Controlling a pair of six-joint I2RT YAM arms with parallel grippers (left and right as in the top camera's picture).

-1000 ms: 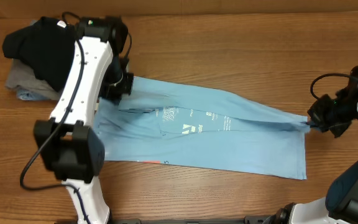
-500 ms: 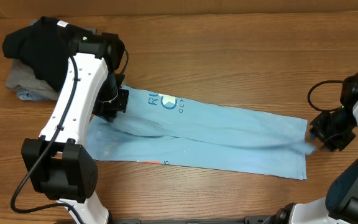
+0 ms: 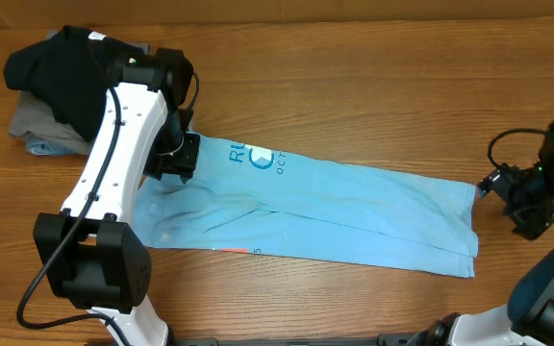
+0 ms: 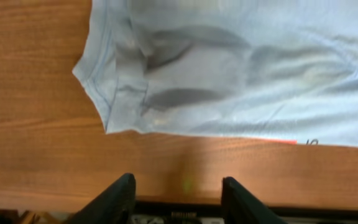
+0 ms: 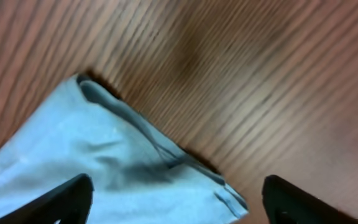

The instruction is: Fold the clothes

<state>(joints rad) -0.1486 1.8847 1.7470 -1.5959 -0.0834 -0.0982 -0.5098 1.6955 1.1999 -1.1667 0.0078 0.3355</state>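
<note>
- Looking from overhead, the T-shirt (image 3: 354, 211) lies on the worktop (image 3: 354, 86) as one long, narrow strip, with printed text facing up near its left end. The lengthwise fold looks done. The left arm (image 3: 123, 115) hangs over that left end and the right arm (image 3: 532, 197) sits just off the right end. A black shirt (image 3: 56, 67) and grey garments (image 3: 27, 130) are piled at the far left.
- From the left wrist, the left fingers (image 4: 114, 196) are about half open and hold nothing. They are over bare wood just beside the strip's rumpled end.
- From the right wrist, the right fingers (image 5: 61, 199) are wide and also empty, with the layered corner lying free. The crosswise folds that would make a compact stack appear to be what is left.
</note>
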